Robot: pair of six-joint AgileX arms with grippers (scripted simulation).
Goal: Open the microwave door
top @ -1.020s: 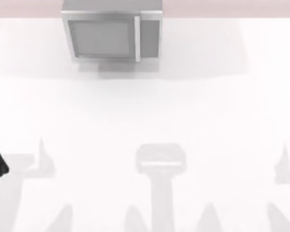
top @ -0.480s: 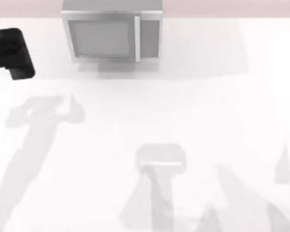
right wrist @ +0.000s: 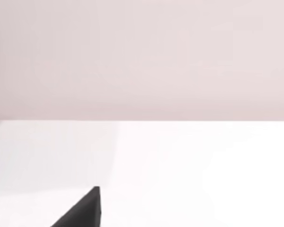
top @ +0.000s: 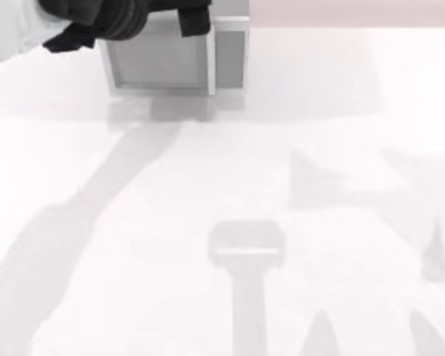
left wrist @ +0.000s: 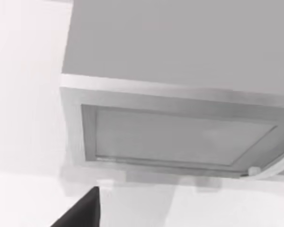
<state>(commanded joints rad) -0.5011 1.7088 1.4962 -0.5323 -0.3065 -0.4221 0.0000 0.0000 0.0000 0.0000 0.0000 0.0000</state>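
While your left arm reaches in from the bench's far left corner, its end effector [top: 195, 21] hangs over the top of the microwave [top: 230, 55], a small boxy grey metallic oven standing at the far edge of the bench [top: 319, 185], left of the middle. You cannot tell from any view how far the fingers stand apart, and nothing shows in their hold; only a dark finger tip [left wrist: 83, 210] enters the left wrist view.

The microwave door [top: 159, 63] lies flat against the front, shut, so the cavity behind it is hidden and you cannot see whether anything is inside. The door is a grey frame around a large darker-grey window with a smooth, matte look. A pale vertical bar handle [top: 211, 63] runs along the door's right edge, and beside it sits the narrow plain control strip [top: 231, 59]. In the left wrist view the oven's flat top [left wrist: 180, 42] fills the upper part, with the framed window [left wrist: 180, 139] below it.

The bench is plain, white and smooth. Your right arm is out of the top view; its wrist view shows only one dark finger tip [right wrist: 83, 210] over the bare bench and a pale pink wall [right wrist: 142, 56].
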